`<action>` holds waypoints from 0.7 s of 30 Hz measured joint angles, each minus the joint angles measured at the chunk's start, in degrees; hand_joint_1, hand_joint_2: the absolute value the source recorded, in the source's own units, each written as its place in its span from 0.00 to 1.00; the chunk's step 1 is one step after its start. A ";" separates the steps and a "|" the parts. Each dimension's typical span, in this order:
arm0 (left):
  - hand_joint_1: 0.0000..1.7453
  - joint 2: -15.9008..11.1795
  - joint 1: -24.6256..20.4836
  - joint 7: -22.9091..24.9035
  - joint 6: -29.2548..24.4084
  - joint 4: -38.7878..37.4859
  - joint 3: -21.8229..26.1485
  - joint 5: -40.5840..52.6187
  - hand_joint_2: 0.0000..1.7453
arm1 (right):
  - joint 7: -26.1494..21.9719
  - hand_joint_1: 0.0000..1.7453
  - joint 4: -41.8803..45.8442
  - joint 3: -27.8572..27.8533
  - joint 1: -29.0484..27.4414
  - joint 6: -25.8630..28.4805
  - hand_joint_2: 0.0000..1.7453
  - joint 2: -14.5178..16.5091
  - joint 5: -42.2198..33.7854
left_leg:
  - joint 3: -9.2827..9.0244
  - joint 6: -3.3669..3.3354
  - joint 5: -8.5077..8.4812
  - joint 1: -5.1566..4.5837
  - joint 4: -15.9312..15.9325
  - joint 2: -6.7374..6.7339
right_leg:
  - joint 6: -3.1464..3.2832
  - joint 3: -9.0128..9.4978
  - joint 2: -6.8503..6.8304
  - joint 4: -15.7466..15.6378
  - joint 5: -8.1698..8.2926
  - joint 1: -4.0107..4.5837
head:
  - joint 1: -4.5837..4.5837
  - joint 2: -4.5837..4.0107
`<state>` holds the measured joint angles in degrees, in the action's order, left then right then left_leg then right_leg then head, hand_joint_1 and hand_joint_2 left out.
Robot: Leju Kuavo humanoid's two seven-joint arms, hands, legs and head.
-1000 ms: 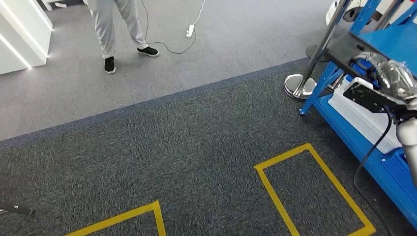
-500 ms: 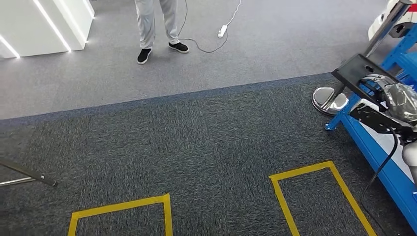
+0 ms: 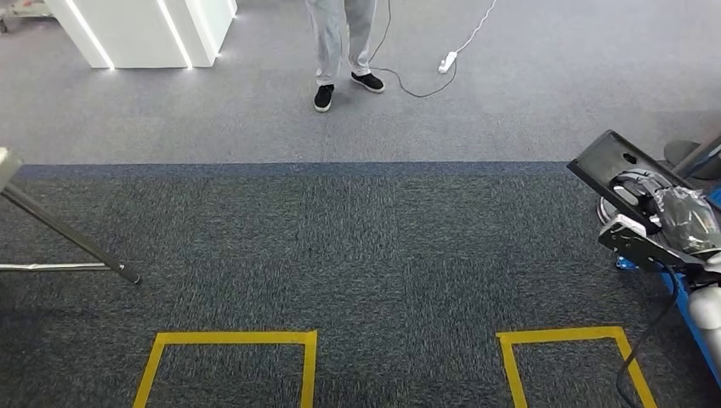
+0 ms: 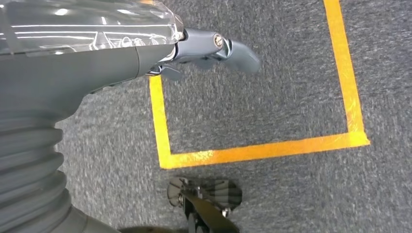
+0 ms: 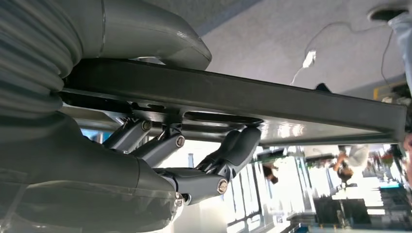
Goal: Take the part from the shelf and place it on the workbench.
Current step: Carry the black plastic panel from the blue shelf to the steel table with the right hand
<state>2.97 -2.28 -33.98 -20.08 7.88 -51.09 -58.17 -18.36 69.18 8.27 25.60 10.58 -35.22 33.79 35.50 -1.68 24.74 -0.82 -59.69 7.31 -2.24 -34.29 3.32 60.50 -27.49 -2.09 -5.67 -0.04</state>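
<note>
The right hand (image 5: 194, 160) grips the part (image 5: 233, 102), a flat black plate: its thick thumb lies on one face and its dark fingers (image 5: 238, 145) curl against the other, so the plate's edge runs straight out past the fingertips. In the head view the part (image 3: 614, 165) sits tilted at the right edge of the scene, above the right hand (image 3: 659, 217), over the floor.

The left hand (image 4: 204, 48) hangs over the floor with nothing in it; its fingers (image 4: 240, 54) point outward, held together and slightly curled.

Beneath those fingers lies dark speckled carpet (image 3: 357, 246) marked with a rectangle of yellow tape (image 4: 252, 153). The head view shows two such tape outlines (image 3: 229, 340) side by side on the dark carpet. Beyond the right fingers the carpet turns to a lighter grey floor (image 3: 527, 110), where a person (image 3: 340, 42) in pale trousers and black shoes stands beside a white power strip (image 3: 445, 61) with its cable. A white cabinet (image 3: 144, 30) with lit strips stands further off, and a slanted metal leg (image 3: 68, 242) rests on the dark carpet.
</note>
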 joint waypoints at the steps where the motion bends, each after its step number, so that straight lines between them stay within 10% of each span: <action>1: 0.00 -0.01 0.15 -0.25 -0.22 0.01 -0.16 0.06 1.00 | 0.01 1.00 0.66 -0.21 -0.50 -0.44 1.00 -0.06 -0.26 | 0.22 0.20 -0.03 0.07 -0.07 0.50 | 0.41 -0.03 -0.57 -0.04 0.05 0.05 | 0.00 0.00; 4: 0.00 -0.05 0.56 -1.85 -0.65 0.09 -0.34 -0.31 1.00 | -0.86 1.00 2.15 -0.64 -1.62 -0.77 1.00 -0.27 -2.20 | 1.50 0.96 1.52 0.04 -2.59 -1.96 | 1.52 0.35 -2.37 -0.32 0.03 0.05 | 0.01 0.00; 6: 0.00 -0.10 0.54 -3.18 -0.82 0.15 -0.33 -0.55 1.00 | -1.76 1.00 3.07 -1.26 -3.08 0.31 1.00 -0.57 -3.43 | 4.60 1.42 4.83 0.14 -9.28 -5.59 | 2.05 0.62 -3.78 -0.39 -0.18 0.36 | 0.01 0.00; 9: 0.00 -0.15 0.56 -4.50 -1.08 0.16 -0.32 -0.59 1.00 | -2.51 1.00 4.17 -2.07 -5.98 3.12 1.00 -0.38 -3.89 | 8.65 1.46 7.06 0.43 -17.11 -6.95 | 2.31 0.93 -6.02 -0.36 -0.55 0.86 | 0.01 0.00; 13: 0.00 -0.77 0.31 -4.87 -1.12 0.16 -0.22 -1.12 1.00 | -1.87 1.00 6.47 -2.48 -10.21 7.13 1.00 2.20 -1.42 | 1.90 -0.06 0.86 -0.45 -3.73 -10.16 | 2.17 1.93 -8.62 -0.54 -1.23 1.27 | 0.01 0.00; 15: 0.00 -1.09 -0.08 -4.99 -1.20 0.16 -0.20 -1.18 1.00 | -1.36 1.00 7.63 -2.75 -12.24 8.03 1.00 3.79 -0.13 | 0.29 -0.79 0.50 -1.25 -0.08 -11.71 | 1.77 2.24 -9.86 -0.83 -1.38 1.37 | 0.01 0.00; 17: 0.00 -1.27 -0.23 -5.14 -1.37 0.16 -0.18 -1.37 1.00 | -1.12 1.00 8.74 -3.03 -13.85 8.16 1.00 5.21 0.87 | 0.11 -1.09 0.20 -1.26 0.71 -10.38 | 1.21 2.51 -10.90 -1.11 -1.52 1.34 | 0.01 0.00; 21: 0.00 -1.37 -0.33 -5.39 -1.67 0.16 -0.13 -1.52 1.00 | -1.08 1.00 10.04 -4.03 -15.54 7.96 1.00 6.79 2.16 | -1.23 -1.67 -0.82 -0.69 2.57 -7.75 | 0.70 -0.20 -5.03 5.64 -5.56 0.93 | -0.07 0.00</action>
<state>1.61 -2.61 -39.36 -21.76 8.04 -51.22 -59.70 -19.44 79.22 4.24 10.06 18.54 -28.43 35.95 34.27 -3.35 23.93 -1.52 -57.12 -0.44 -1.54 -34.49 -1.70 66.14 -33.05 -1.16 -5.74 -0.04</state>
